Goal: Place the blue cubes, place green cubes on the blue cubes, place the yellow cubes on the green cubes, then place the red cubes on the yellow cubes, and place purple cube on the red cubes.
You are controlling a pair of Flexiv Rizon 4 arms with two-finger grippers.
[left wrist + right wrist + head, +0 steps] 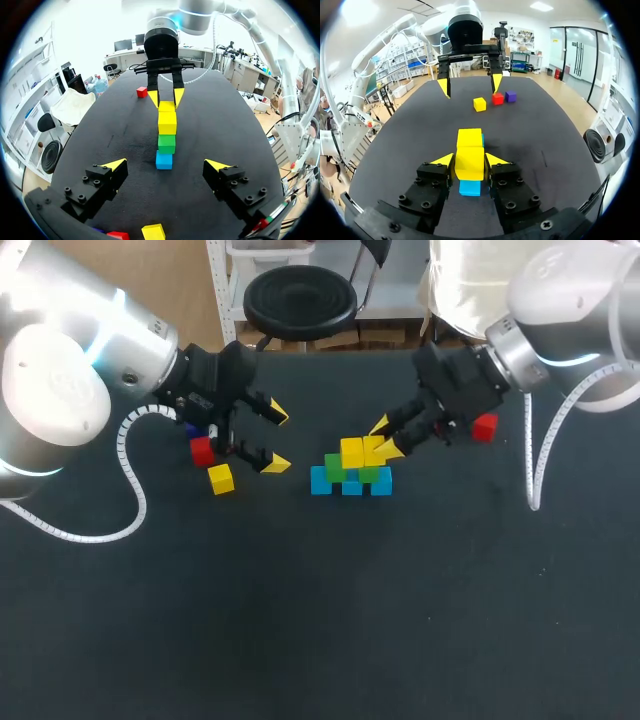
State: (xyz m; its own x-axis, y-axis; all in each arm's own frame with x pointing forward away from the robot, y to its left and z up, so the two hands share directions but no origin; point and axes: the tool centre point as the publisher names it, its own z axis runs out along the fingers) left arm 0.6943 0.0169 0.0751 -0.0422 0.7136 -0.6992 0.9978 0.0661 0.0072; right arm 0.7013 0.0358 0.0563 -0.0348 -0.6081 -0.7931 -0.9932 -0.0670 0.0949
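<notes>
Cubes stand stacked near the middle of the black worktop point(300, 620). At the base is a row of three blue cubes point(352, 487), with two green cubes point(335, 467) on them and two yellow ones on top.

The right tool point(384, 439) is clamped on the held yellow cube point(470, 164). Both of its yellow-tipped fingers press the cube's sides, and the cube sits on the green tier. The second yellow cube point(351, 452) sits just beside it, touching it, on the side away from the right arm.

The left tool point(277, 438) hangs beside the stack on the left arm's side, near it but not touching. Its fingers are spread wide apart with nothing between them.

Under the left arm's wrist, three loose pieces lie close together on the worktop: a red cube point(202, 450), a loose yellow cube point(221, 479) and a purple cube point(510, 96). The purple one is mostly hidden by the arm in the head view. Another red cube point(485, 427) lies alone, close to the right arm's wrist and well apart from the stack.
</notes>
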